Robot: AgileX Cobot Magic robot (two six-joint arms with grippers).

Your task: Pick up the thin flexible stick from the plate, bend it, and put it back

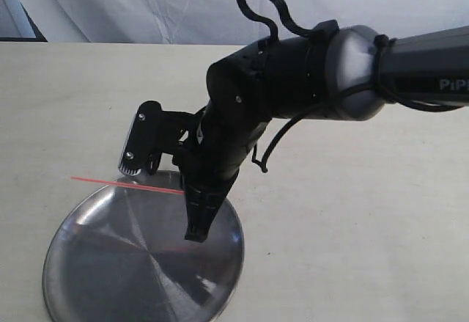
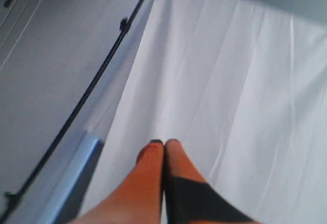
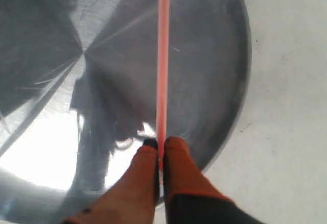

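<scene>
Stick [image 1: 124, 184], clamped at one end by the right gripper [image 3: 159, 145] over the plate [image 1: 110, 263], juts left, free for bending; left gripper [image 2: 163, 143] closed, empty.

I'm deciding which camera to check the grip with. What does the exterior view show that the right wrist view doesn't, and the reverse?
Only the exterior view: the right arm, most of the plate, the white backdrop, and the stick jutting sideways past the plate's rim.
Only the right wrist view: the right gripper up close, with its orange pads shut on the stick's end.
Both: the stick is straight, held over the plate.
</scene>
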